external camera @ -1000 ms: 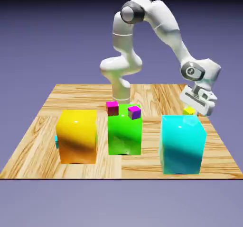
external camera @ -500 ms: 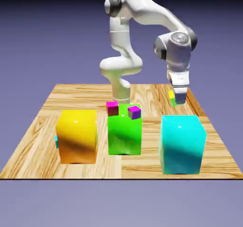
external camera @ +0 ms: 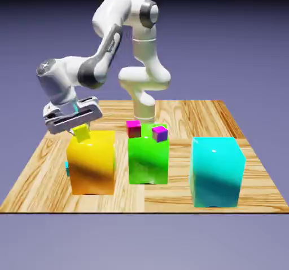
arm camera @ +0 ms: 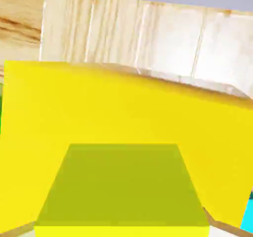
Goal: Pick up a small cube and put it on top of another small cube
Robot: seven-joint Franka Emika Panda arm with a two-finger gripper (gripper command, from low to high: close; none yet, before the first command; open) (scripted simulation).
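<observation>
My gripper (external camera: 80, 130) is shut on the tiny yellow cube (external camera: 82, 133) and holds it just above the top of the large yellow-orange block (external camera: 91, 163), near that block's left rear corner. In the hand view the yellow cube (arm camera: 122, 189) fills the bottom middle and hides most of the fingers, with the yellow-orange block's top (arm camera: 123, 102) right behind it. Only a sliver of the tiny cyan cube (external camera: 66, 168) shows on the table, at the left side of the yellow-orange block. A cyan patch (arm camera: 247, 215) shows at the hand view's lower right edge.
A large green block (external camera: 148, 162) stands mid-table with a small purple cube (external camera: 160, 133) and a small magenta cube (external camera: 134, 128) on top. A large cyan block (external camera: 217, 171) stands at the exterior view's right. The wooden table (external camera: 34, 178) ends close in front of the blocks.
The arm has swung from the exterior view's right, behind the cyan block, across to the left. The yellow cube stayed in the shut gripper and now hangs over the yellow-orange block.
</observation>
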